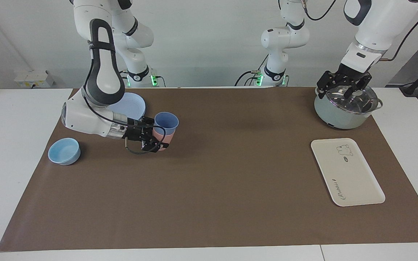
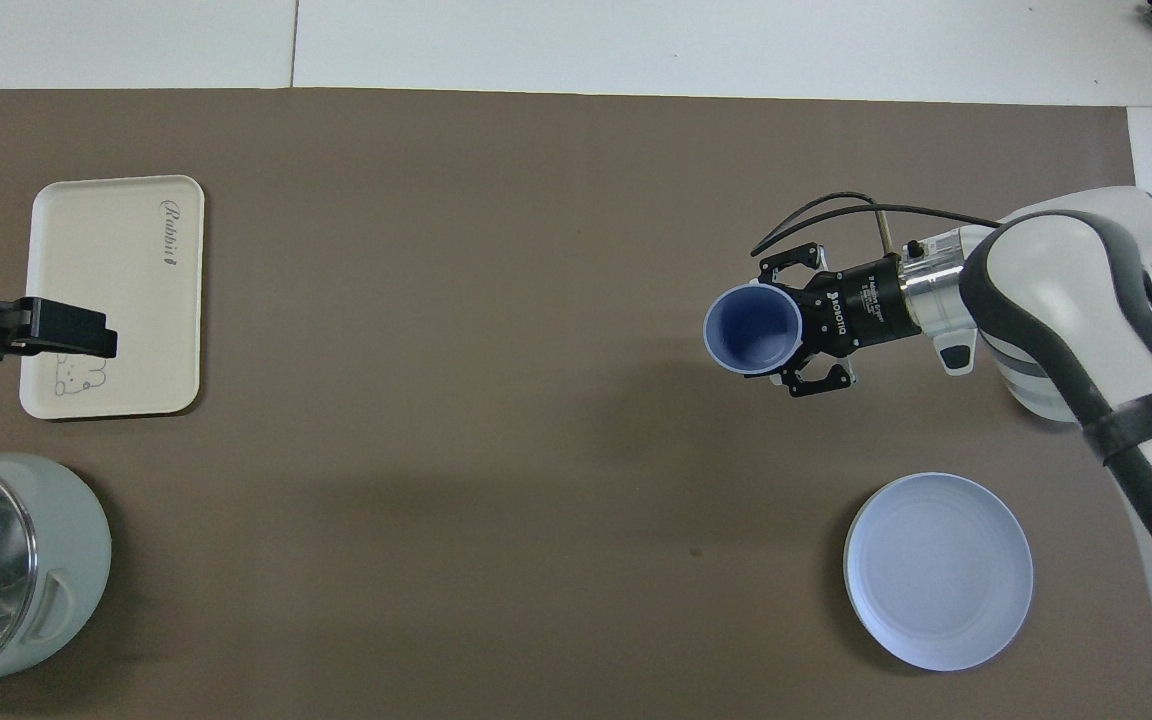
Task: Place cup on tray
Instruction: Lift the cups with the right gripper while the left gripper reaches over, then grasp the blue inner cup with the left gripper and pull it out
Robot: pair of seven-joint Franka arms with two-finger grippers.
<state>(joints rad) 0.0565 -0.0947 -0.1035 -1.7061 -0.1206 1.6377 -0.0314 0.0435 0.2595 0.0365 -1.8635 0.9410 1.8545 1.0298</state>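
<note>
The periwinkle-blue cup (image 1: 166, 121) sits nested in a pink cup (image 1: 166, 137). My right gripper (image 1: 157, 139) is shut on this stack from the side and holds it well above the brown mat, beside the blue plates. In the overhead view the cup (image 2: 751, 330) shows its open mouth, with the right gripper (image 2: 784, 332) around it. The cream tray (image 1: 347, 174) lies flat at the left arm's end of the table and also shows in the overhead view (image 2: 106, 250). My left gripper (image 1: 344, 88) hangs open over the tray.
A pale-green pot with a glass lid (image 1: 345, 108) stands nearer to the robots than the tray. Stacked round blue plates (image 1: 134, 105) and a light-blue bowl (image 1: 64, 151) lie at the right arm's end. A brown mat (image 1: 230, 181) covers the table.
</note>
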